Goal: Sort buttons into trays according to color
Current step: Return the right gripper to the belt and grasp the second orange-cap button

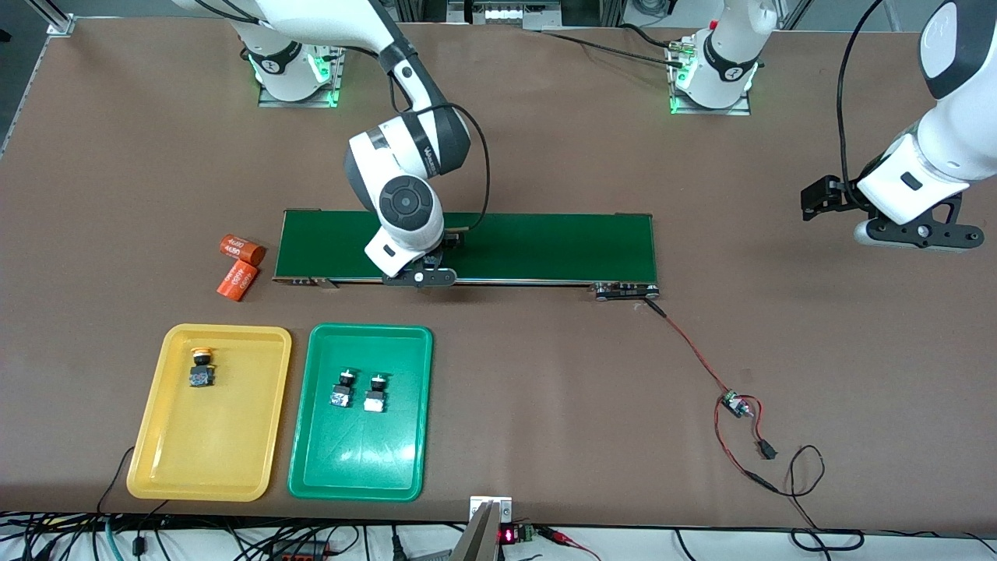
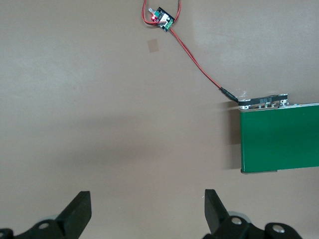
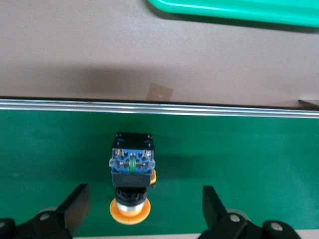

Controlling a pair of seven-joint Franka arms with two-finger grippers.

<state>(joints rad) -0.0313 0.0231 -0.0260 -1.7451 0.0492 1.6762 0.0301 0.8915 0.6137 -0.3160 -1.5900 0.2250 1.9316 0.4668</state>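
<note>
Over the belt, my right claw hangs with fingers apart around 1 yellow button; my left claw waits, fingers apart, above bare table.

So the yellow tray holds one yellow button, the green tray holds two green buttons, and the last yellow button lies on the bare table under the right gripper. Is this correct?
Not quite. The last yellow button lies on the green conveyor belt, not the bare table, as the right wrist view shows, with the open right gripper over it. The yellow tray and green tray counts are correct.
</note>
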